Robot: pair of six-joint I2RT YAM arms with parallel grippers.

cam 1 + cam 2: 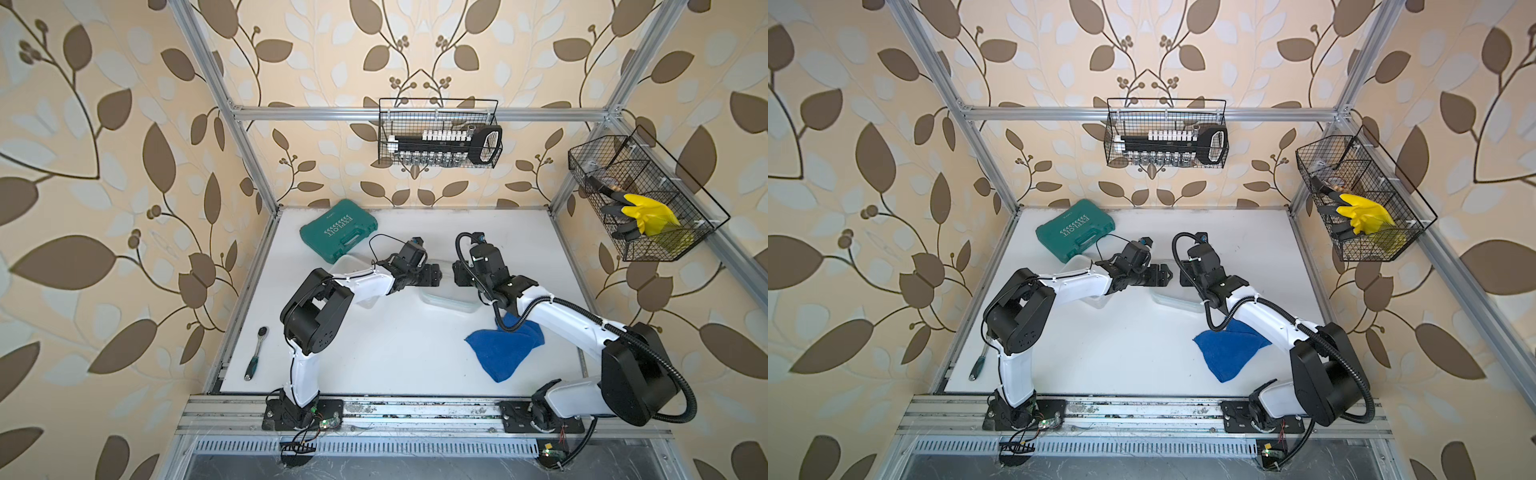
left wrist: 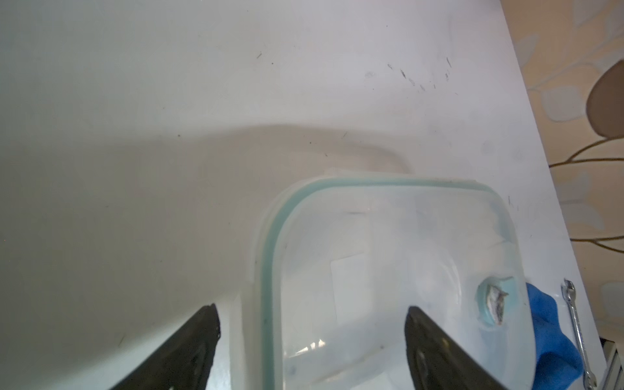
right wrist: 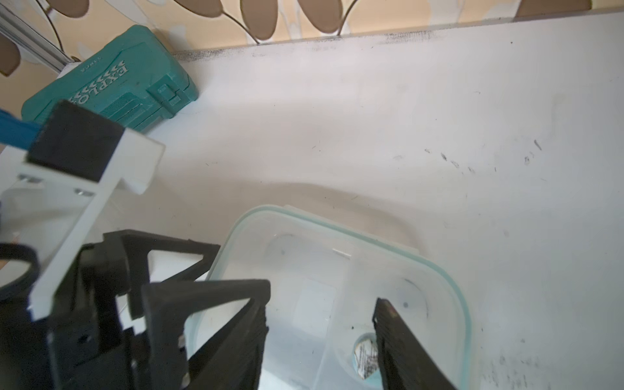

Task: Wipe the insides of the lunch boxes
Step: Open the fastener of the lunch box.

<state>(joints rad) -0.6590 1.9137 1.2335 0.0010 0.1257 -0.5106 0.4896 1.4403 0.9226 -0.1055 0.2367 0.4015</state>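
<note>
Clear plastic, the divided lunch box (image 1: 451,302) lies on the white desk (image 1: 395,357), well apart from the green tool case (image 1: 338,228), on the side towards the arm bases. The deep lunch box (image 1: 348,266) sits just beside that case, under the left arm. The left tool (image 2: 310,308) is released, jaws wide astride the divided box's wall. The right tool (image 3: 322,292) hangs released over its divider, jaws apart.

This is a robot test cell dressed as a home. Aluminium framing (image 1: 311,112) and leaf-patterned wallpaper (image 1: 104,166) box in a white surface (image 1: 395,353). The left arm (image 1: 365,280) and right arm (image 1: 557,311) are bolted to a front rail (image 1: 415,409), and a wire basket (image 1: 438,133) of tools hangs behind.
</note>
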